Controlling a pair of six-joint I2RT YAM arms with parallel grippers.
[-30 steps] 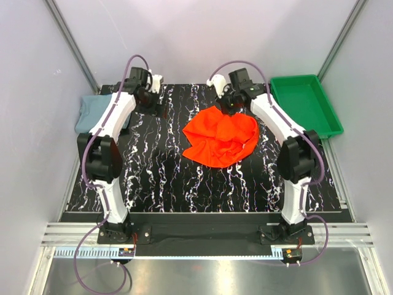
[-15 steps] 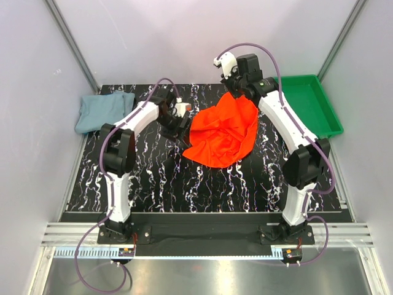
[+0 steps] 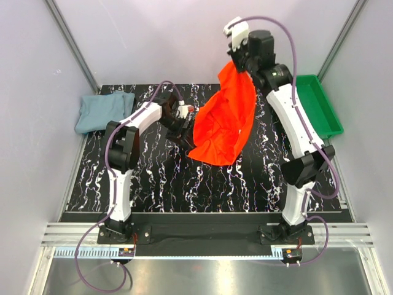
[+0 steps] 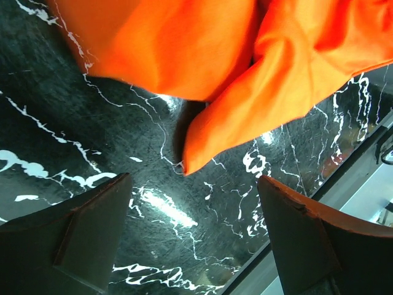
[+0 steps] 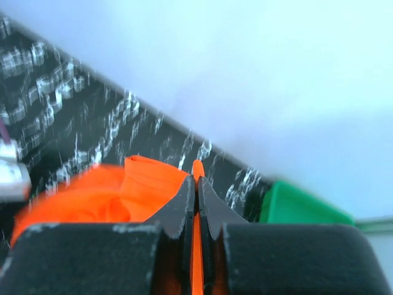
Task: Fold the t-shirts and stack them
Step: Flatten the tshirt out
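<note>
- Black tabletop point(image 3: 153, 178), glossy and white-veined, between pale walls.
- Grey shirt point(image 3: 101, 110), upper left: soft, folded into a flat, neat rectangle at the tabletop's edge, well apart from both claws.
- Left claw point(image 4: 193, 179), left of centre: fingers spread wide, low over the tabletop, with a loose orange corner just beyond them. It would do best to close on that corner alone, not on several layers.
- Orange shirt point(image 3: 224, 123), centre: thin creased cloth hanging in folds, its lower end at or near the tabletop.
- Right claw point(image 5: 196, 184), upper right: pressed together, pinching the shirt's top edge. Holding high should let the cloth drape open.
- Tray point(image 3: 310, 101), far right: rigid green plastic.
</note>
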